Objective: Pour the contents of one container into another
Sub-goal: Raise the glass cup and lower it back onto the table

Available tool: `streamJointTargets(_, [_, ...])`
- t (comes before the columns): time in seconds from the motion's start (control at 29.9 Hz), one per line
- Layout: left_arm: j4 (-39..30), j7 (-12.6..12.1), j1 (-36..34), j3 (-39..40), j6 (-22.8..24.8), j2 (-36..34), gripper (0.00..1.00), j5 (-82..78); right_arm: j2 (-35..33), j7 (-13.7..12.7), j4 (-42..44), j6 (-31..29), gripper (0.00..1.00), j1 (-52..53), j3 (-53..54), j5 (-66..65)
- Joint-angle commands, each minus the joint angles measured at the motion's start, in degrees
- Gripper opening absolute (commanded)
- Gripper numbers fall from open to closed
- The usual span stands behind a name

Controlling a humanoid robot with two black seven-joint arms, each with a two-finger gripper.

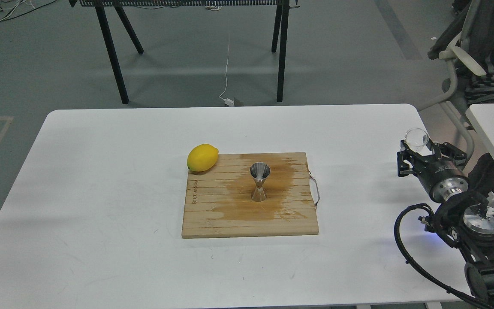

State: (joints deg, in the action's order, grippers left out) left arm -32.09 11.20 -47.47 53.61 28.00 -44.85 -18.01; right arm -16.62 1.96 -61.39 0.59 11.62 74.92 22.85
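Note:
The shiny steel hourglass jigger stands upright in the middle of the wooden board, on a dark wet stain. My right gripper is at the table's right edge, far to the right of the board. It is shut on the small clear glass cup, which sticks out above its fingers. I cannot tell whether any liquid is in the cup. A bit of my left arm shows at the picture's upper left edge.
A yellow lemon lies at the board's back left corner. A wire handle juts from the board's right side. A chair and a second white table stand just right of the white table.

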Motion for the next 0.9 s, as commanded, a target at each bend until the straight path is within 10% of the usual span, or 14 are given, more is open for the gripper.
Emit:
streamJointTargets(0.0, [0.01, 0.05, -0.08, 0.00, 0.00, 0.11, 0.99, 0.00, 0.80, 0.32, 0.57, -0.50, 0.22, -1.86, -0.13, -0.09])
streamJointTargets(0.87, [-0.08, 0.13, -0.17, 0.00, 0.00, 0.02, 0.99, -0.09, 9.59, 1.82, 5.49, -0.32, 0.39, -2.04, -0.13, -0.09])
